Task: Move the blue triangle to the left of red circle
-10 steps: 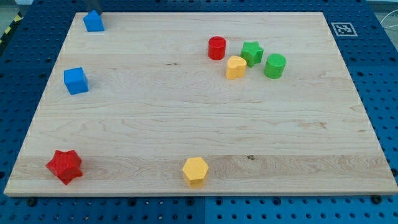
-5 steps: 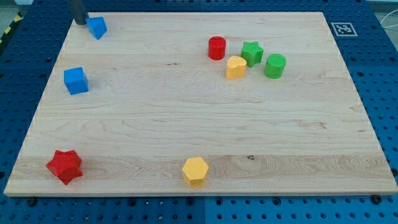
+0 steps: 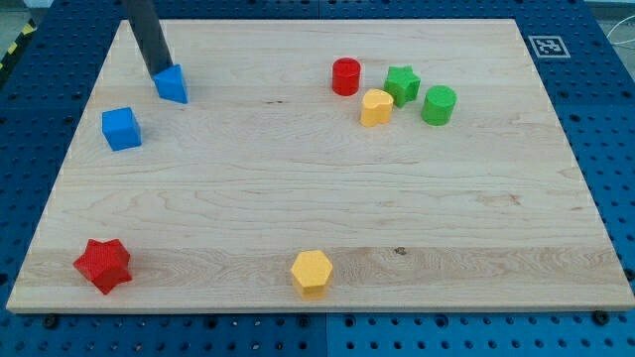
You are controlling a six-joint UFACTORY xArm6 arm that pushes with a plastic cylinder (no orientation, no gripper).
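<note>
Pale wooden board (image 3: 327, 198) lies on a blue pegboard bench (image 3: 605, 129). On it my tip (image 3: 160, 76), a plain dark rod with nothing to open or close, touches the blue triangle (image 3: 173, 84) at its upper-left edge. That block sits well left of the red circle (image 3: 345, 76), with a blue cube (image 3: 121, 129) nearby, lower left.
</note>
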